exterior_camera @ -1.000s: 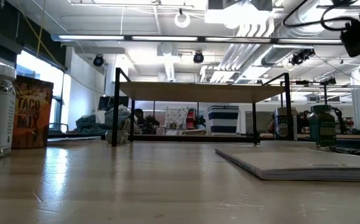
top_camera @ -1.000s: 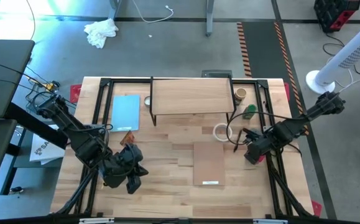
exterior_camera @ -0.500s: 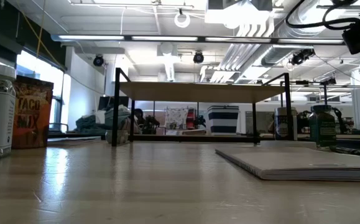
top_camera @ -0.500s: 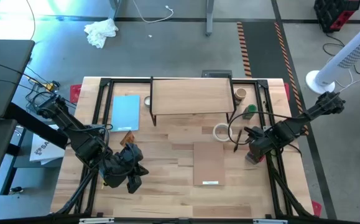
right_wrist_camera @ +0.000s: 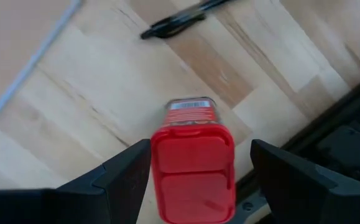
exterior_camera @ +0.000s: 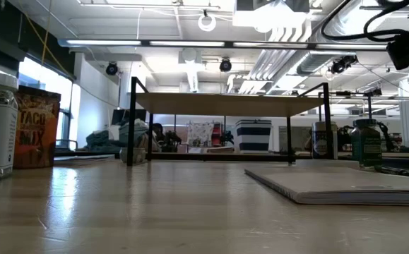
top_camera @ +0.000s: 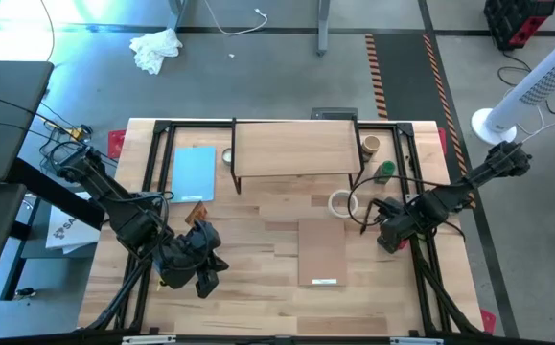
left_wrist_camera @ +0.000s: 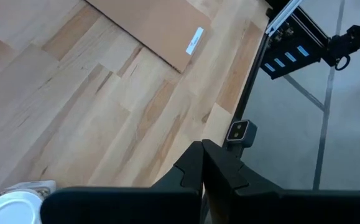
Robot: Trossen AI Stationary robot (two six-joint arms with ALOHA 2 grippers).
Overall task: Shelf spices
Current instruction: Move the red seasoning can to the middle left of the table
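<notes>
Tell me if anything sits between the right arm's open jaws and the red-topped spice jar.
Nothing visible does. The right gripper hangs straight over the red-topped spice jar, jaws open on either side of its lid. The black pen lies apart on the table.

Colours I see across the surface

My pale striped-wood surface (top_camera: 258,287) carries a light-blue pad (top_camera: 195,172), a white tape ring (top_camera: 340,203), a green-topped jar (top_camera: 383,172), a tan-topped jar (top_camera: 370,145) and a pale wooden shelf (top_camera: 296,149) on black wire frames. Between my dark right claw (right_wrist_camera: 192,171) fingers sits a red-lidded spice jar (right_wrist_camera: 192,168); beside it lies a black pen (right_wrist_camera: 176,23). An orange-brown taco mix packet (exterior_camera: 37,127) stands nearby.
</notes>
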